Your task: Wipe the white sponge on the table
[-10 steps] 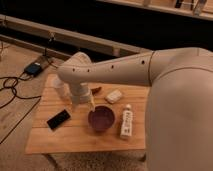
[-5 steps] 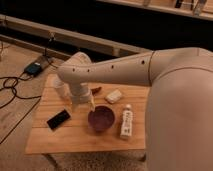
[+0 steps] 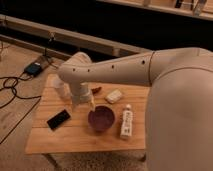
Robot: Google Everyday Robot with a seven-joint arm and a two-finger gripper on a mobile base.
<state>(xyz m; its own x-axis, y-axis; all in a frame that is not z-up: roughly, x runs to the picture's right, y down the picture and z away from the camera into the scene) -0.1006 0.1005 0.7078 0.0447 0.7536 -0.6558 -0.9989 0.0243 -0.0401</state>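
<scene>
**A:** What has changed over the last second?

**B:** Nothing that I can make out. The big pale arm [image 3: 117, 72] reaches in from the right over the far half of the table [image 3: 75, 142] and turns down at its left end, just where it was. Nothing on the table has shifted either.

**A:** And what's on it?

**B:** The purple bowl [image 3: 101, 119] sits near the middle. The labelled white tube [image 3: 126, 123] lies just right of it, and the black phone [image 3: 58, 119] is off to the left. The white sponge [image 3: 114, 96] lies far of the bowl, right of centre, with a small red thing [image 3: 96, 90] to its left.

**A:** And the gripper?

**B:** The gripper [image 3: 85, 104] hangs well above the wood, left of the sponge and apart from it. Its jaws are partly open.

**A:** So for the wiping?

**B:** My guess is it hasn't begun. The sponge looks untouched, and the gripper needs to go right and farther back to take it.
</scene>
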